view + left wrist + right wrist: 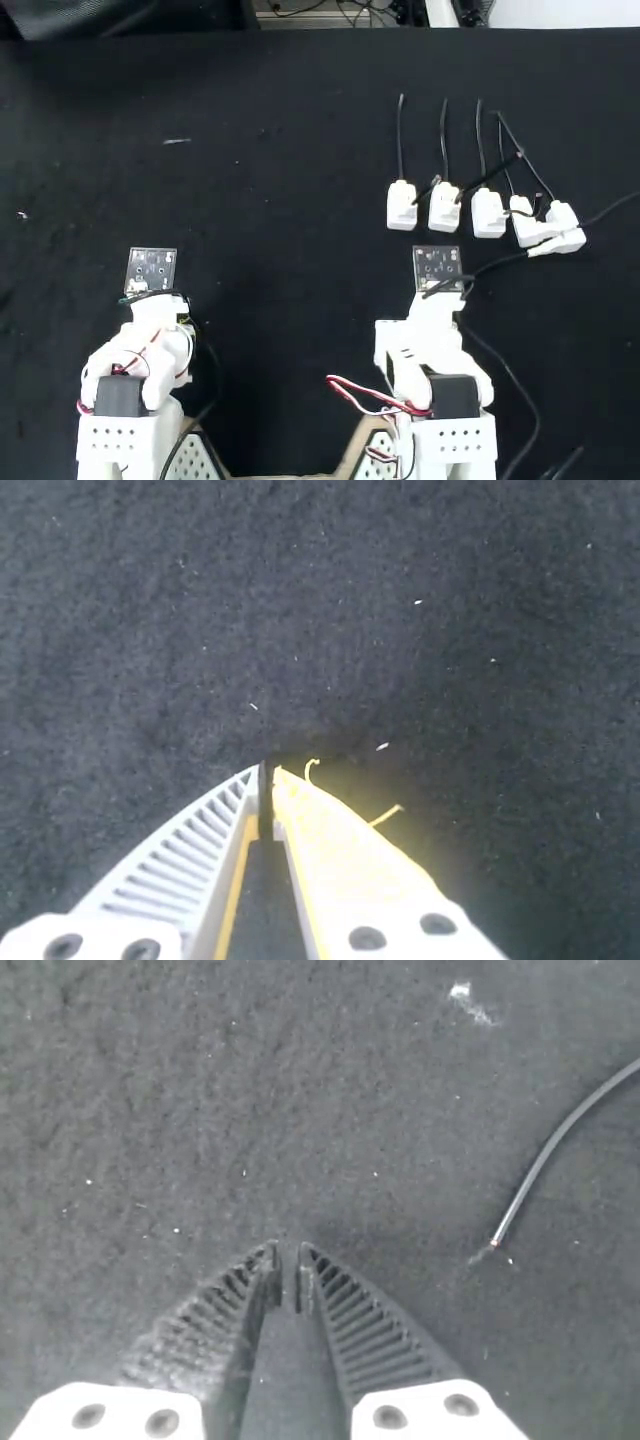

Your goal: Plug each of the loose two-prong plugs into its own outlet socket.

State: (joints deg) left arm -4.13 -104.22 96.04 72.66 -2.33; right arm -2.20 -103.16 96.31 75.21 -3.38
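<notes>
Left pincer [268, 785] and right pincer [290, 1270] both closed, empty; rightmost plugs [532, 222] overlap, indistinct.

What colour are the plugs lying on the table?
White plugs, with thin black cords; the high view shows them best.

Desk entry: I am logging one black-covered desk [300, 150]. It is carrying a row of white socket blocks [444, 208] lying at the far right, with thin black cords [400, 130] trailing away from them. A white lint scrap [177, 141] is lying far left.
</notes>
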